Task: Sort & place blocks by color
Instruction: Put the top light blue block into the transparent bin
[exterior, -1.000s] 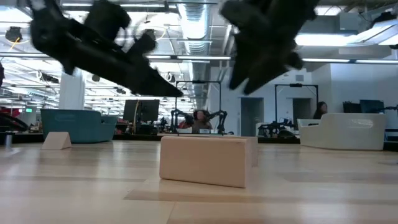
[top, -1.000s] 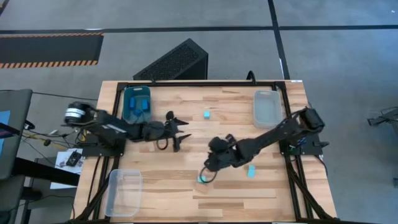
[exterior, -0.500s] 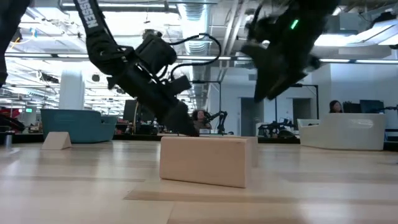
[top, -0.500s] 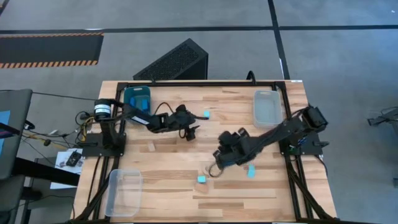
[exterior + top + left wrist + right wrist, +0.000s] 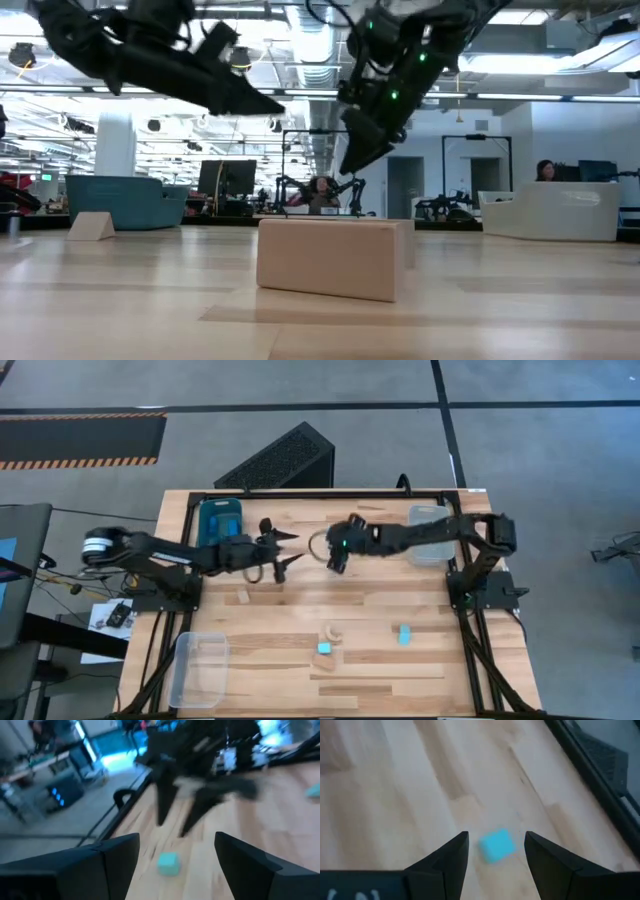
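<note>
A light cyan block (image 5: pixel 496 845) lies on the wood near the table's far edge. My right gripper (image 5: pixel 495 836) hovers above it, open, one finger on each side and touching nothing. In the high view the right gripper (image 5: pixel 335 556) hides this block. My left gripper (image 5: pixel 287 548) is open just left of it, and its wrist view shows the same cyan block (image 5: pixel 168 863) ahead. Two more cyan blocks (image 5: pixel 325 648) (image 5: pixel 404 634) and a tan arch (image 5: pixel 331 632) lie toward the near edge. A tan block (image 5: pixel 242 596) lies left of centre. Dark blue blocks sit in the teal bin (image 5: pixel 220 520).
A clear bin (image 5: pixel 430 532) stands at the far right corner and another clear bin (image 5: pixel 200 668) at the near left corner. In the low view a large tan block (image 5: pixel 335 258) lies close to the camera and a small tan wedge (image 5: pixel 90 225) sits by the teal bin.
My right gripper has moved away from the cyan block near the near edge and swung toward the far edge, ending over the cyan block there. My left gripper reached right toward that block, then drew back left a little. The arch and near cyan block now show uncovered.
</note>
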